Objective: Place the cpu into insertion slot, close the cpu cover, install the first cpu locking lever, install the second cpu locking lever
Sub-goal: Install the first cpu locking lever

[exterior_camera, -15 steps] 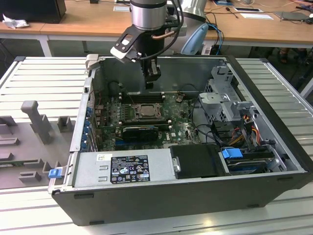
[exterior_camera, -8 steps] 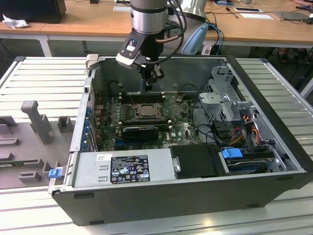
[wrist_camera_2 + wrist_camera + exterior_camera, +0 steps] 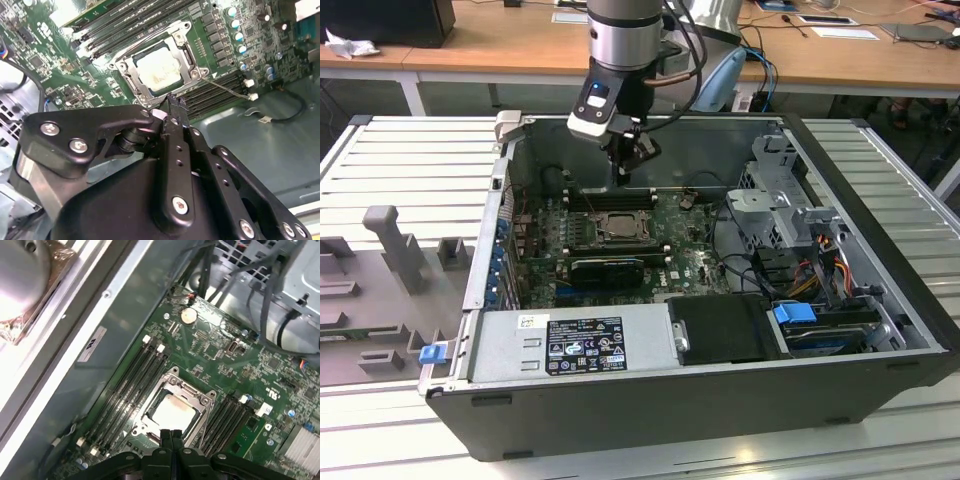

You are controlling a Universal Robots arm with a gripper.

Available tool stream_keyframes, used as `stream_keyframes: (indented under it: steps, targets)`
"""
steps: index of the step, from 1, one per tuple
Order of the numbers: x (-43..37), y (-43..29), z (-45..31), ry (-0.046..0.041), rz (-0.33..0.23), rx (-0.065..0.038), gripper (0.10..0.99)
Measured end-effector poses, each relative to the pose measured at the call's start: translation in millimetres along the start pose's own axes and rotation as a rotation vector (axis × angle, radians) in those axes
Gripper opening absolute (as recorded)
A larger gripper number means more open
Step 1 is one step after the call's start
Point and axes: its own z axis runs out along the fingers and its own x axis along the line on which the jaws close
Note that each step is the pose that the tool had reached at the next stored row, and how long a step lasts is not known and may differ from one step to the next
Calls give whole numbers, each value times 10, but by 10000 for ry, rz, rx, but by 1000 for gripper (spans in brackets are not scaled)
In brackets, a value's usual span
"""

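In the exterior view, an open case (image 3: 650,400) holding a green board (image 3: 695,255), with the gripper (image 3: 623,175) hanging just above the socket area. Closer in both wrist views: the cpu (image 3: 156,70) (image 3: 170,412) lying flat in the slot, framed by the lowered cover (image 3: 129,77). Slot contacts hidden under the chip. Fingers (image 3: 165,436) pressed together, clenched on nothing. In the second wrist view, a thin lever (image 3: 227,87) angling out from the socket corner.

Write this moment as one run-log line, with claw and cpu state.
cpu: seated | cpu cover: down around cpu | claw: shut, above cover's edge
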Motion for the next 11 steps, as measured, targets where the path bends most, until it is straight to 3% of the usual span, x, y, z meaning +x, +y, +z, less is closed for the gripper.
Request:
stream_keyframes:
  steps: [11]
  targets:
    - [0, 0, 0, 69, -1560, 39, 106]
